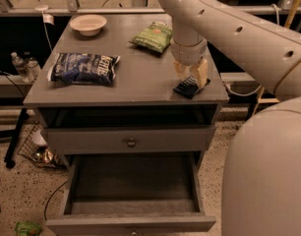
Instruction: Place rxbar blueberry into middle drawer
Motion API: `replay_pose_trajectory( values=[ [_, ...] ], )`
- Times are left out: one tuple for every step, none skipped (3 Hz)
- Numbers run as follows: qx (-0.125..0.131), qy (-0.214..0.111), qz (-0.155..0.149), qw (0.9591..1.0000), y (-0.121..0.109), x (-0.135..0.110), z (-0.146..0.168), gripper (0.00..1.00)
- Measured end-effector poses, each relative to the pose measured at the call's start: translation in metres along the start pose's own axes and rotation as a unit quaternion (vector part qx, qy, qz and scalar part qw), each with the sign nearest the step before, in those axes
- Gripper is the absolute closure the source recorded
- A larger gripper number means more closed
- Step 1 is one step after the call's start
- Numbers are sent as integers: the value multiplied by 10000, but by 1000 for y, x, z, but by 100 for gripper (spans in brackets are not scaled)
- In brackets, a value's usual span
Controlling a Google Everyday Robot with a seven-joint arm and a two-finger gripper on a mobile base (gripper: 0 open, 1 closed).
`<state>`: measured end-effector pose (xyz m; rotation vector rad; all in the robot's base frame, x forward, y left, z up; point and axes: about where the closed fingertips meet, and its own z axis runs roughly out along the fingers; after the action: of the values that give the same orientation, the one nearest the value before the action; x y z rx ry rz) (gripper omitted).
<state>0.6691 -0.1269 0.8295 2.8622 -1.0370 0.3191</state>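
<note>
1. rxbar blueberry (189, 88): at right-front corner of cabinet top (135, 80), tilted, upper end between the gripper fingers.
2. gripper (191, 75): pts down, fingers narrow, clamped on bar.
3. middle drawer (133, 183): pulled open, lowest tier.
4. blue chip bag (84, 68), green chip bag (153, 36): well apart from bar.

Cream gripper (191, 77) sits just over the dark navy snack bar (190, 88), at the right edge of the grey cabinet top (140, 80). Open drawer (131, 223): plain grey. Large chip bag (84, 68): dark blue, white print. Small bag (153, 36): green. Bowl (88, 23): pale beige. Floor (22, 191): speckled.
</note>
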Motion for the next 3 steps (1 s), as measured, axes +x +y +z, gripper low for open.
replay_pose_trajectory(
  values=[
    [333,-302,378,9983,12,-9,-36,100],
    [804,-850,1122,9868,35,-26,-84,100],
    [983,-1394,1959,9657,50,-46,-99,100]
  ],
)
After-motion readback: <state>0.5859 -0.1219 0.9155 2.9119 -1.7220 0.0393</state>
